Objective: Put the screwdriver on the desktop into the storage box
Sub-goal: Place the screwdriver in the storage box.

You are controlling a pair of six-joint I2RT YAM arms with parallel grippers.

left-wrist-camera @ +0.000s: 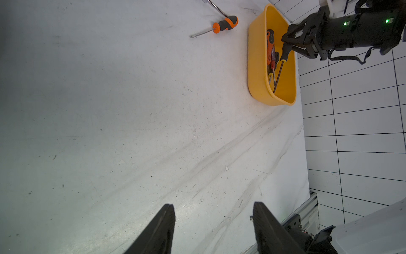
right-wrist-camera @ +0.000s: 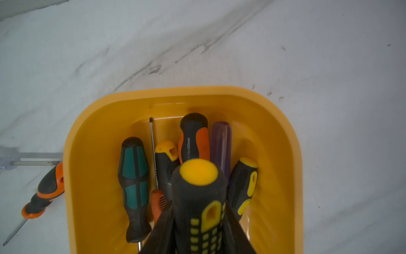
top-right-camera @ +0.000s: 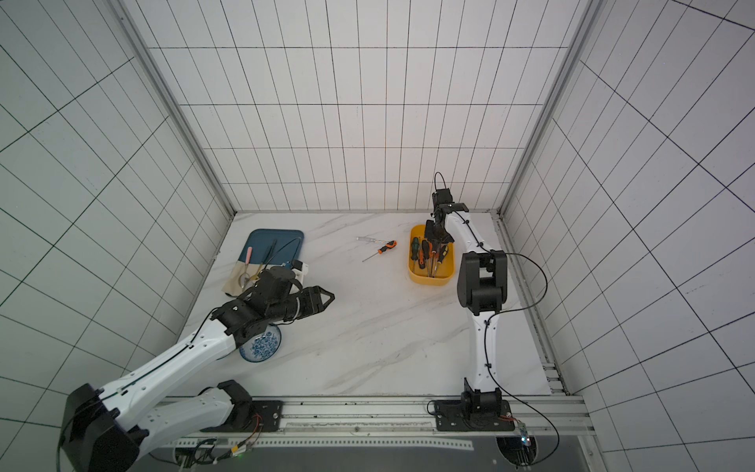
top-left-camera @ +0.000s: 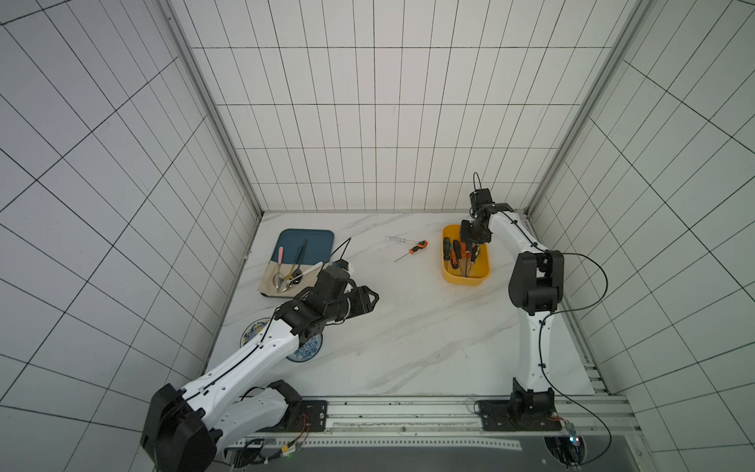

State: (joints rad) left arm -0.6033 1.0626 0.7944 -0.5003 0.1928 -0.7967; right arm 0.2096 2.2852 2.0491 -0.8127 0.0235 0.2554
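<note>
**Release over a crowded box: tip-out and snag risks**

The black-and-yellow screwdriver (right-wrist-camera: pixel 198 198) is pinched by its handle in the right gripper (right-wrist-camera: pixel 197 233) and is held tilted above the yellow storage box (right-wrist-camera: pixel 182 92). Its shaft is pointed down into the box, as seen from the left wrist. The left gripper (left-wrist-camera: pixel 214 209) is spread and empty, and is held over bare desktop (top-left-camera: pixel 408 327), well apart from the box.

Risks, as judged:
- The box floor is already taken up by a green-handled screwdriver (right-wrist-camera: pixel 133 176), a purple-handled screwdriver (right-wrist-camera: pixel 220 140) and others. If the tool is let go from this height, a bounce off the pile could be caused and the handle could be tipped over the low rim.
- The shaft could be wedged between the stored tools, so that the tool is left propped on end.
- If the fingers are lowered too far, the light box could be nudged or dragged.
- Two tools are not yet stowed: an orange-and-black screwdriver (top-left-camera: pixel 418 246) and, just beside it, a clear-handled screwdriver (top-left-camera: pixel 398 239). The clear one could easily be missed against the pale top. Whether the two are touching cannot be told; if so, one could be knocked when the other is picked.
</note>
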